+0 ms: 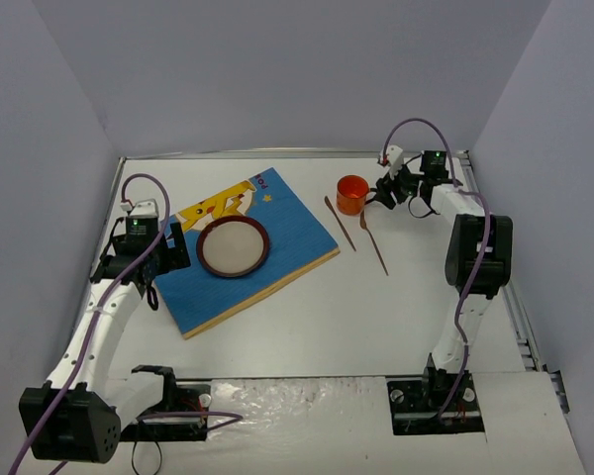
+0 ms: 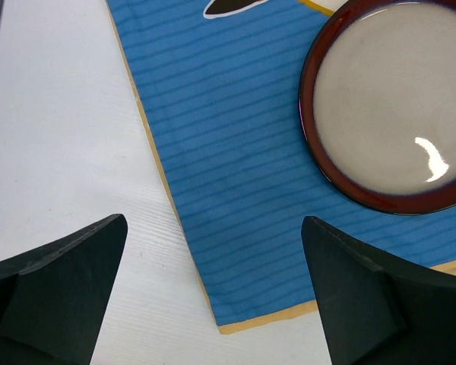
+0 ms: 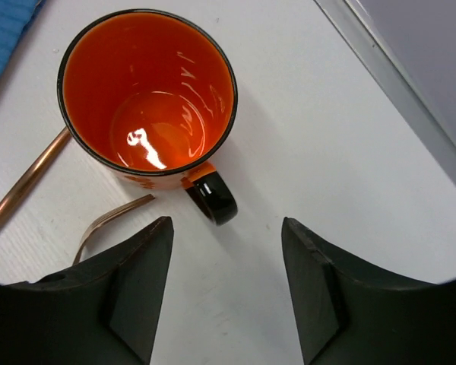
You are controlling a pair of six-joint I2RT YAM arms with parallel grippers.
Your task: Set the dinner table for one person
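The white dinner table (image 1: 406,317) carries a blue placemat (image 1: 277,223) with a yellow cartoon figure. A plate (image 1: 234,246) with a dark red rim lies on the mat. An orange mug (image 1: 352,194) stands upright to the right of the mat. A copper fork (image 1: 373,240) and a second copper utensil (image 1: 340,222) lie beside it. My left gripper (image 1: 168,259) is open and empty over the mat's left corner (image 2: 228,323), with the plate (image 2: 387,106) ahead. My right gripper (image 1: 388,193) is open and empty, just short of the mug's black handle (image 3: 213,199).
Grey walls close in the table on three sides, and a metal rim (image 3: 395,84) runs along the right edge near the mug (image 3: 148,91). The fork's tines (image 3: 110,220) lie by my right gripper's left finger. Bare tabletop (image 2: 61,137) lies left of the mat.
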